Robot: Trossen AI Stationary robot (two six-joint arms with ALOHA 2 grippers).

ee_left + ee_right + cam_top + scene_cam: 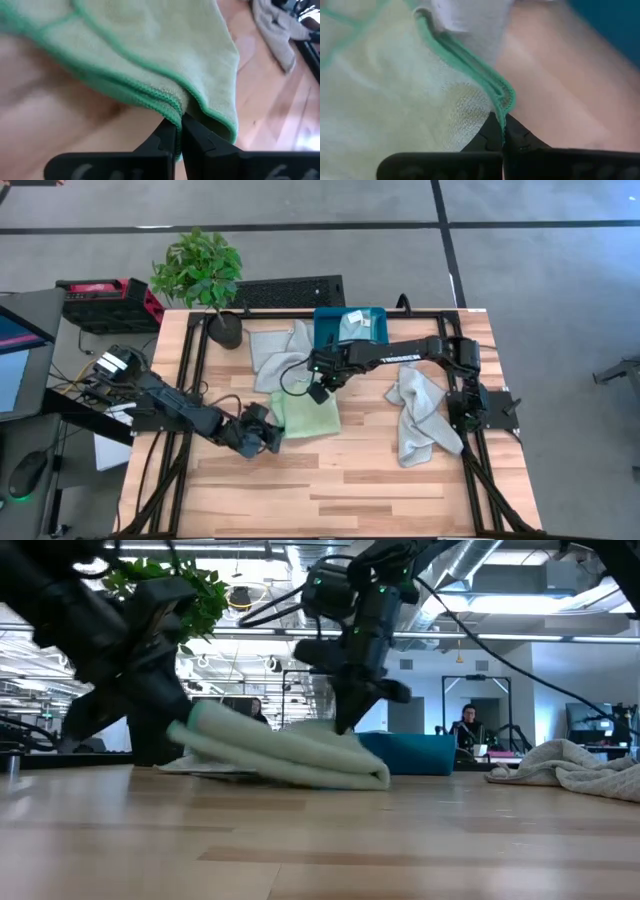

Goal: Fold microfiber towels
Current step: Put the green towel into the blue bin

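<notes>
The light green towel [308, 416] lies folded in several layers near the table's middle; it also shows in the low view [290, 758]. My left gripper [270, 438] is shut on its near left corner. My right gripper [320, 392] is shut on its far edge. A pale grey towel [278, 352] lies crumpled on the table left of the teal bin [330, 330]. A pale cloth [360, 326] lies in the bin. Another pale grey towel [420, 415] lies bunched at the right. My left gripper pinches the green towel's hemmed edge [172, 111] between its two fingers, at the near left corner, with at least two layers in the hold. The fingers come slanting from the table's left. That end [205, 722] is raised off the table; so is the far edge. My right gripper pinches the green towel's hemmed corner [504, 100] between its two fingers, at the towel's far edge. The fingers come from above, slanting down. The towel beside them [350, 775] is raised off the table.
A potted plant [205, 275] stands at the far left corner. A black crate [290, 290] stands behind the table's far edge. Bare wood [330, 490] lies along the near side. People sit in the room beyond the table [468, 730].
</notes>
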